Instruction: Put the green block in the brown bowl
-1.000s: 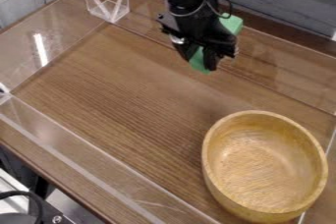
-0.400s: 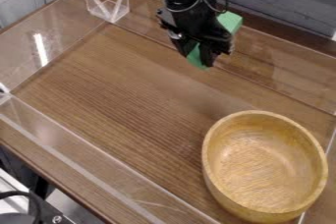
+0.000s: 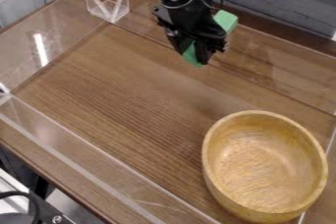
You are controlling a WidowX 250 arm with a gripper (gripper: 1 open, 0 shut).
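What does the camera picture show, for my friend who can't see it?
A black robot tool holds a green block above a wooden table. A brown bowl sits empty at the near right corner, far from the block.

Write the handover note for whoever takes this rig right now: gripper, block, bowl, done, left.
Gripper: shut on the green block, pointing steeply down over the far side of the wooden table.
Brown bowl: near right corner, nothing in it.
Done: block is gripped.
Left: carry it across to the bowl, which lies well toward the near right from the gripper, and release it inside.
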